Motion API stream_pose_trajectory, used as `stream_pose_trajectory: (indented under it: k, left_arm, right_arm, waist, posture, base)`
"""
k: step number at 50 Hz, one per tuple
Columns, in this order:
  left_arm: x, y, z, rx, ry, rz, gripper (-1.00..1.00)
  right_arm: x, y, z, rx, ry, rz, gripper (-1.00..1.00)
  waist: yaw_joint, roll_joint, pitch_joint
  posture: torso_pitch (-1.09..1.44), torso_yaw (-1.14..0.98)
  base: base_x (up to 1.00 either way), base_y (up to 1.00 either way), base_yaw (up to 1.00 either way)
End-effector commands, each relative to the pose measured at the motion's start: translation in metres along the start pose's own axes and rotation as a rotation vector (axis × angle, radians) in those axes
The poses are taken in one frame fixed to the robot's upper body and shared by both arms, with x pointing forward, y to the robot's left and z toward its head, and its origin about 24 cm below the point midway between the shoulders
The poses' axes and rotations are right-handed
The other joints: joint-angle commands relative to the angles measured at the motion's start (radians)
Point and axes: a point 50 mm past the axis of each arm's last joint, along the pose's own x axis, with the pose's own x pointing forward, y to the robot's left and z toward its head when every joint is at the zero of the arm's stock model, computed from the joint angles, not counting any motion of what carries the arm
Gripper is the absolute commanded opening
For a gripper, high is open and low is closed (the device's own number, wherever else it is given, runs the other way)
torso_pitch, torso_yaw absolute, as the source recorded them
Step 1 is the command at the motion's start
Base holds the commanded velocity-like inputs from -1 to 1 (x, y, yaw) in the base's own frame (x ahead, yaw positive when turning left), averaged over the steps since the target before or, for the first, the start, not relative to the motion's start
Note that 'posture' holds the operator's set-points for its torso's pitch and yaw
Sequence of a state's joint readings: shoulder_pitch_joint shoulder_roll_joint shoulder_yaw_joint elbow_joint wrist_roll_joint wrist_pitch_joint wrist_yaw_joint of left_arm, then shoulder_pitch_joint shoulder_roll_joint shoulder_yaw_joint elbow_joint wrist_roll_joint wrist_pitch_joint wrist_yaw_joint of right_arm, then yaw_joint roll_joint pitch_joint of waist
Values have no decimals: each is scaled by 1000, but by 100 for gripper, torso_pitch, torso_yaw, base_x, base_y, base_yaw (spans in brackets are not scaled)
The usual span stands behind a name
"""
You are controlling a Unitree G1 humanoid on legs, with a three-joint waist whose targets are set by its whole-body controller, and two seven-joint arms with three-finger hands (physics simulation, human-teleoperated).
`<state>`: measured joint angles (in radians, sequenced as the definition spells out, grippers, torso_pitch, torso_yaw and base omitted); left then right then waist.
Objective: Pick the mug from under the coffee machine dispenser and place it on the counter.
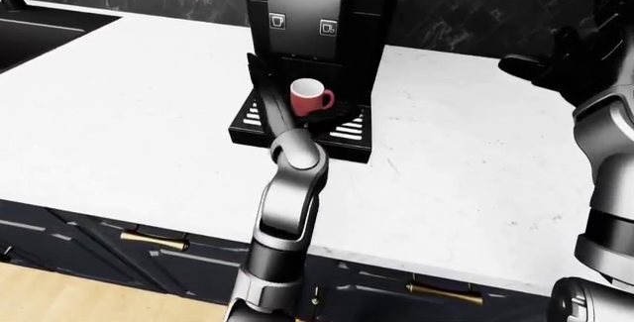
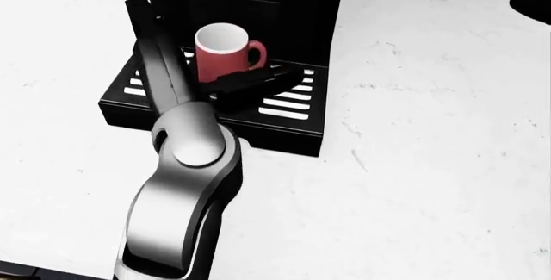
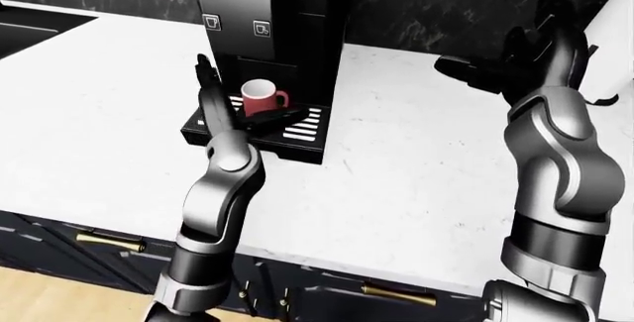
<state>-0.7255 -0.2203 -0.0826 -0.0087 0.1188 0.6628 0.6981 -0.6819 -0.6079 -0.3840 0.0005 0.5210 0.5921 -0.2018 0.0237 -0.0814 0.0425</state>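
A red mug (image 2: 221,57) stands upright on the black drip tray (image 2: 289,109) under the dispenser of the black coffee machine (image 1: 317,10). My left hand (image 2: 211,34) reaches onto the tray with its fingers spread about the mug. One finger (image 2: 142,28) stands along the mug's left side, and the others (image 2: 254,80) lie low across the tray at the mug's base. The fingers do not close round it. My right hand (image 3: 515,62) is raised above the counter to the right of the machine, open and empty.
The white counter (image 1: 128,114) stretches left and right of the machine. A dark sink (image 1: 39,32) lies at the top left. A dark marble wall (image 3: 426,10) stands behind the machine. Dark cabinets with brass handles (image 1: 154,240) run below the counter edge.
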Motion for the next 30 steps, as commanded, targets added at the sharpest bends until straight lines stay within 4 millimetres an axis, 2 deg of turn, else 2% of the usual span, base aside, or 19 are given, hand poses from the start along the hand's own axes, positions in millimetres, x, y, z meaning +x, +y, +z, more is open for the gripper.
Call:
stream_pose_trajectory:
  k: [1, 8, 14, 30]
  left_arm:
    - [-4, -3, 19, -53, -83, -5, 100]
    - [5, -5, 12, -60, -58, 28, 100]
    - [11, -11, 14, -60, -67, 34, 100]
    - [12, -21, 8, -47, -65, 1, 98]
  right_arm:
    - [-1, 0, 23, 6, -99, 5, 100]
    - [-1, 0, 23, 6, -98, 7, 100]
    - [-1, -1, 24, 10, -99, 4, 100]
    - [-2, -1, 22, 13, -95, 8, 100]
  waist:
    - [1, -7, -27]
    - [1, -9, -27]
    - [2, -10, -28]
    - [1, -9, -29]
  posture:
    - [0, 0]
    - [0, 0]
    - [0, 0]
    - [0, 0]
  base:
    - [0, 0, 0]
    - [0, 0, 0]
    - [0, 0, 0]
    - [0, 0, 0]
